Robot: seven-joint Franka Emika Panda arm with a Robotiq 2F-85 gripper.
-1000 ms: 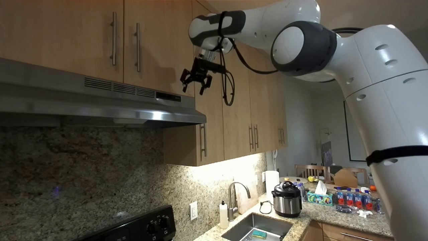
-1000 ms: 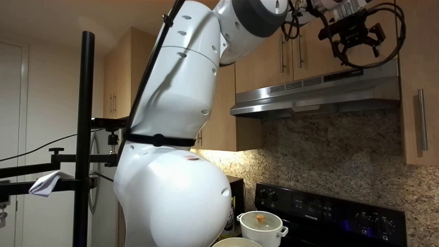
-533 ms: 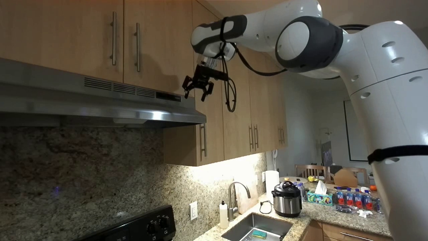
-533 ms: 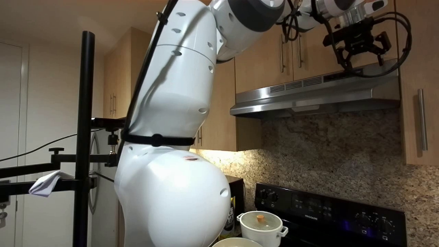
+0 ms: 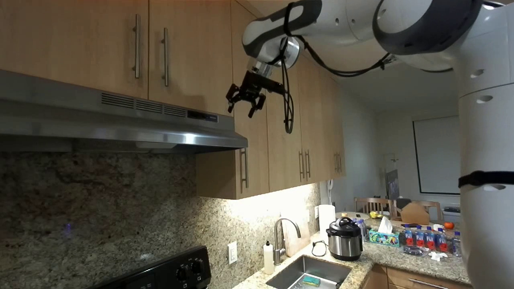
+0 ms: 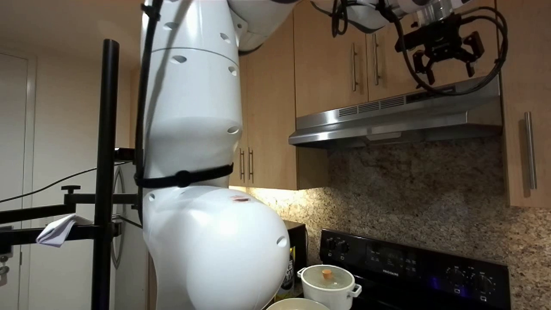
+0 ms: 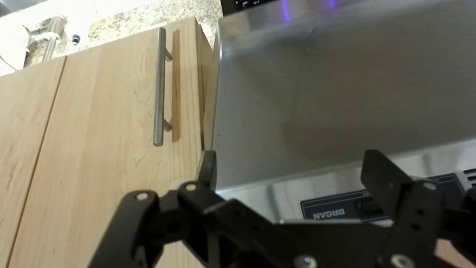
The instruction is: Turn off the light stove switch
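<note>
Gripper [image 5: 241,111]: hangs tilted in front of the light-wood upper cabinets [image 5: 188,52], with jaws parted and fingers [image 7: 383,175] well apart.
Robot arm [image 6: 193,94]: extends up and away from the gripper, bound with a black strap [image 6: 185,177] and trailing black cables [image 5: 346,74].
Range hood [image 6: 387,122]: runs below the gripper in both exterior views, long, flat and grey steel; fills much of the wrist view beyond the fingers.
Control panel [image 7: 349,199]: sits on the front of the hood, black and marked BROAN; shows between the fingers in the wrist view, partly hidden by a finger.
Switch [image 7: 372,208]: stands raised and dark on that panel, close to a fingertip in the wrist view; cannot tell whether touching or apart.
Lamp [image 6: 384,136]: lies under the hood, lower than the gripper, with a pale lens dull in both exterior views.
Bar handle [image 7: 159,89]: juts from a cabinet door beyond the fingers, near the edge of the hood.
Stove [image 6: 430,275]: stands well below the gripper, black and lettered Frigidaire, behind a lidded white pot [image 6: 329,297].
Sink [image 5: 327,265]: lies well below the gripper in an exterior view, beside a curved faucet [image 5: 277,257].
Pressure cooker [image 5: 344,243]: stands well apart from the gripper, on the granite counter [image 5: 385,257] near a tissue box [image 5: 384,237] and water bottles [image 5: 429,239].
</note>
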